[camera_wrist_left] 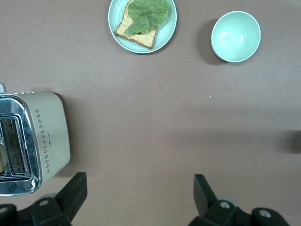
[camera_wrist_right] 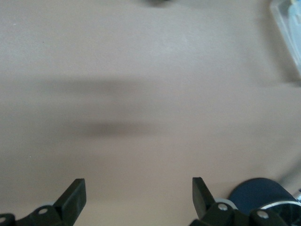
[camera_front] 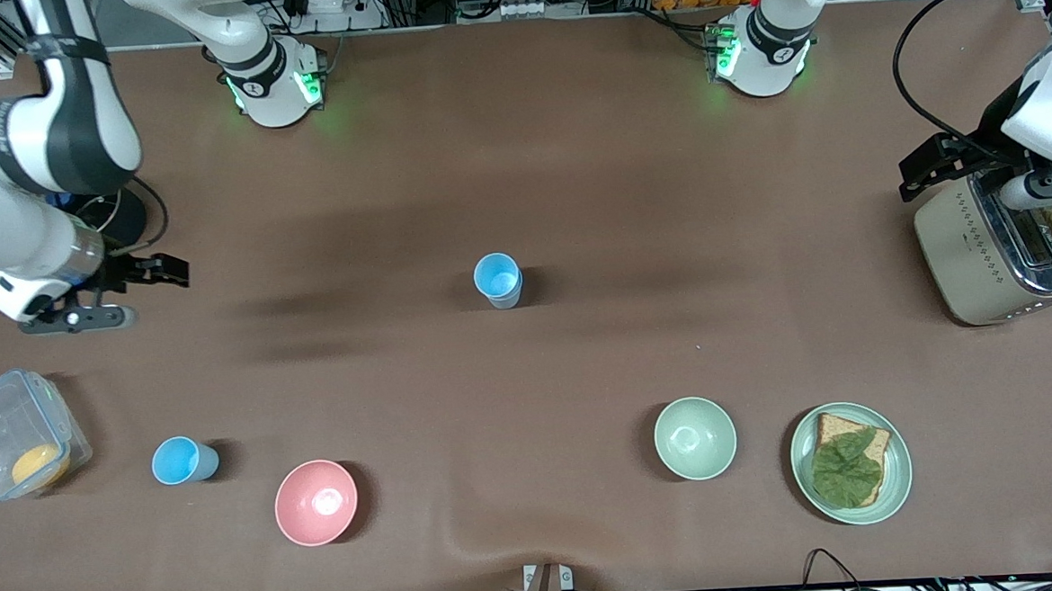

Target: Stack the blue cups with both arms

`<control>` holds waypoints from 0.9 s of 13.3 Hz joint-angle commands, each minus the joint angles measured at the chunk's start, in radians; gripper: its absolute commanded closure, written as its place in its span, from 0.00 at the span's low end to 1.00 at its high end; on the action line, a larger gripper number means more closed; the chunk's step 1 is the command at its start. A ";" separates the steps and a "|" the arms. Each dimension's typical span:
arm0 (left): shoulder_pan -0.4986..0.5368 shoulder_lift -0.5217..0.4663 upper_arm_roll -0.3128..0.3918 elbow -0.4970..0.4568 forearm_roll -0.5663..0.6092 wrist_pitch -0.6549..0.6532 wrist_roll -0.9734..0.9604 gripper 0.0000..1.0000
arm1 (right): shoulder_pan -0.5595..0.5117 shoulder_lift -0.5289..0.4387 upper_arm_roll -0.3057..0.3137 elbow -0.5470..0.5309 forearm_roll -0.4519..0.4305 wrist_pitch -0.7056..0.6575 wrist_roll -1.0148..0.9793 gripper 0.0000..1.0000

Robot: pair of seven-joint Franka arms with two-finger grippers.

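Blue cup stack [camera_front: 498, 280]: small light-blue tumblers nested one in another, upright, mouth up, bright blue inside, greyer outside. Stood mid-table, about midway between the two ends and well clear of every edge.

Single blue cup [camera_front: 183, 460]: same make, stood upright, mouth up. Sat close to camera-side edge, near that end's corner, well apart from stack.

Toaster [camera_wrist_left: 40, 141], sandwich plate [camera_wrist_left: 167, 33], green bowl [camera_wrist_left: 235, 36], gaping left gripper [camera_wrist_left: 140, 190].
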 commanded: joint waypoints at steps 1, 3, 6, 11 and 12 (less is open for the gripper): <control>0.013 -0.020 -0.012 -0.006 -0.006 -0.014 0.019 0.00 | -0.019 -0.021 0.025 0.088 -0.002 -0.100 0.006 0.00; 0.013 -0.022 -0.009 -0.005 -0.006 -0.028 0.025 0.00 | -0.022 -0.036 0.033 0.148 0.015 -0.163 0.006 0.00; 0.013 -0.042 -0.009 -0.008 -0.006 -0.046 0.005 0.00 | -0.164 -0.038 0.152 0.283 0.093 -0.301 -0.009 0.00; -0.078 -0.025 0.103 0.001 -0.009 -0.057 0.020 0.00 | -0.197 -0.041 0.185 0.392 0.082 -0.395 -0.098 0.00; -0.096 -0.017 0.126 0.009 -0.014 -0.057 0.022 0.00 | -0.203 -0.041 0.183 0.404 0.082 -0.395 -0.100 0.00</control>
